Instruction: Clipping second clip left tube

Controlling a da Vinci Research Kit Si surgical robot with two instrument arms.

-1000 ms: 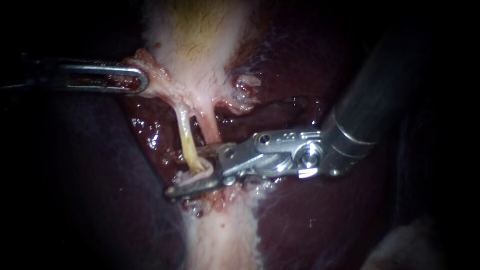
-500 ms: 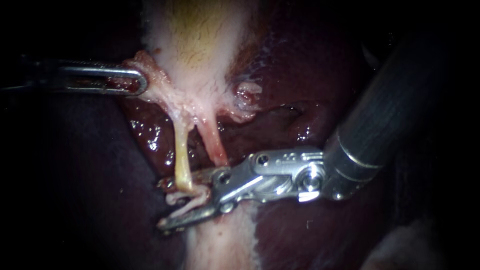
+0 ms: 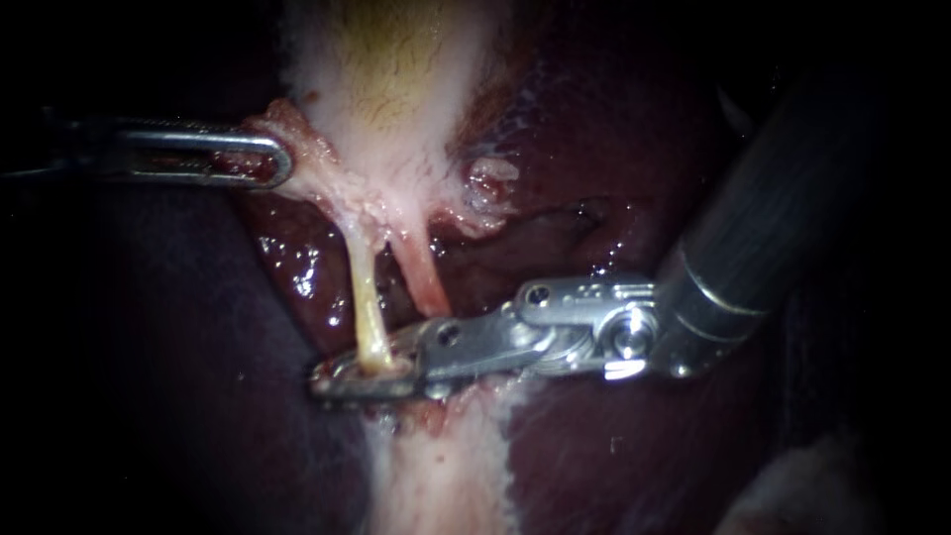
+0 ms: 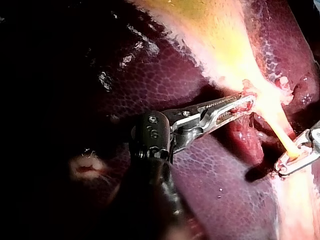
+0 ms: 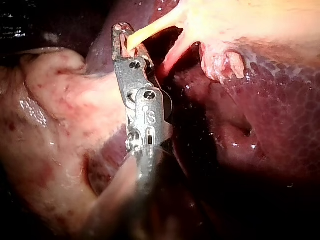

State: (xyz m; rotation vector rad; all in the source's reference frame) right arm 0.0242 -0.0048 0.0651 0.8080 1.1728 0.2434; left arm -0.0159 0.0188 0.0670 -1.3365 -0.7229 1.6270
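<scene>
The right instrument [image 3: 362, 374] comes in from the right, its tool clamped on the near end of the pale left tube [image 3: 364, 287]. That tube runs nearward from the gallbladder [image 3: 396, 109], just left of the pinker right tube [image 3: 421, 277]. The left instrument [image 3: 272, 159] has its tool clamped on the gallbladder's left edge.

Right instrument [image 3: 365, 371] has dark round shaft, silver screw-pinned wrist

Close endoscope overhead, two close wrist views from opposite sides, left tube [image 3: 365, 287] [image 4: 283, 135] [image 5: 150, 32] common.
</scene>
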